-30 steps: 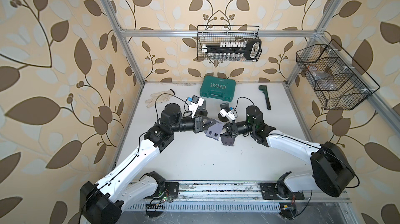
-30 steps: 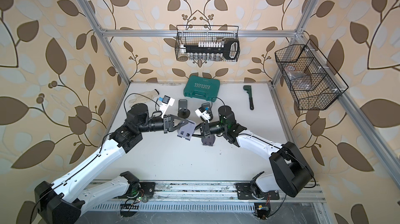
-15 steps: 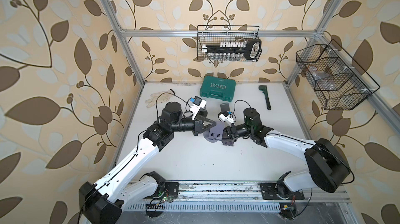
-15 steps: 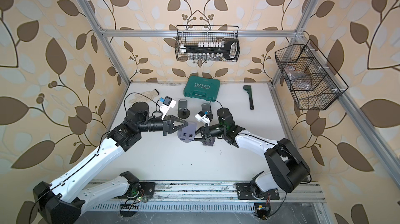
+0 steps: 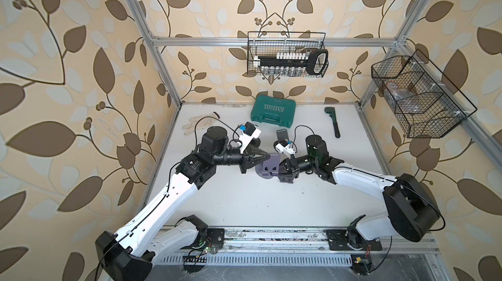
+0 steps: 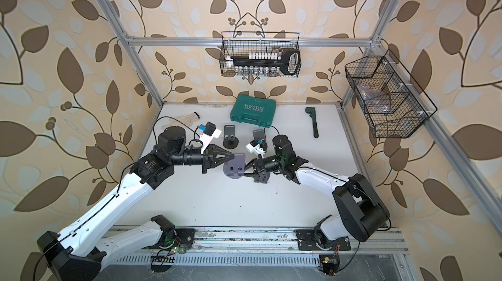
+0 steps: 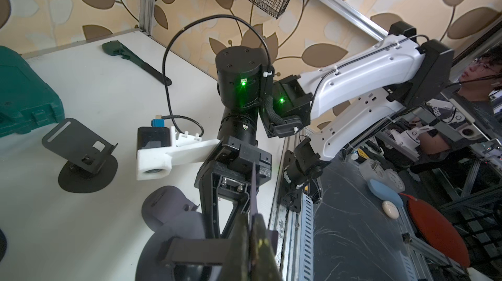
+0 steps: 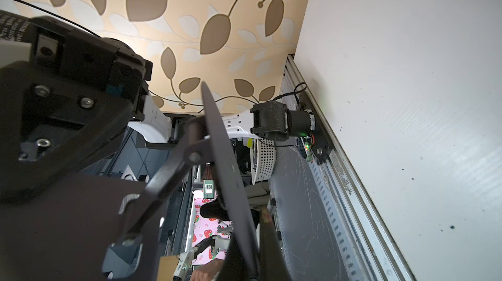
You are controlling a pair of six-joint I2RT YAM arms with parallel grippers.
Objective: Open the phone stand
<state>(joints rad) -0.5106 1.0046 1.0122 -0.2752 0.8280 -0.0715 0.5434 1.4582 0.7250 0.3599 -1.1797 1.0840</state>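
Observation:
In both top views a purple-grey phone stand (image 5: 267, 167) (image 6: 235, 167) hangs between my two grippers, just above the middle of the white table (image 5: 244, 206). My left gripper (image 5: 268, 155) (image 6: 234, 155) is shut on a thin edge of it. In the left wrist view that edge (image 7: 254, 190) stands edge-on between the fingers of the left gripper (image 7: 251, 229). My right gripper (image 5: 280, 169) (image 6: 245, 169) is shut on the rim of the round base (image 8: 217, 157), which the right wrist view shows edge-on in the right gripper (image 8: 254, 241). A hinged arm (image 8: 168, 173) runs from the base.
A black stand (image 6: 231, 139) and a grey stand (image 5: 282, 134) (image 7: 81, 154) stand upright behind the grippers. Further back lie a green tool case (image 5: 273, 114), a dark wrench (image 5: 333, 122) and a white glove (image 5: 199, 124). Wire baskets (image 5: 286, 57) (image 5: 418, 97) hang on the walls.
Both grippers keep their hold. The stand has turned a little between them, so its round base shows more from above.

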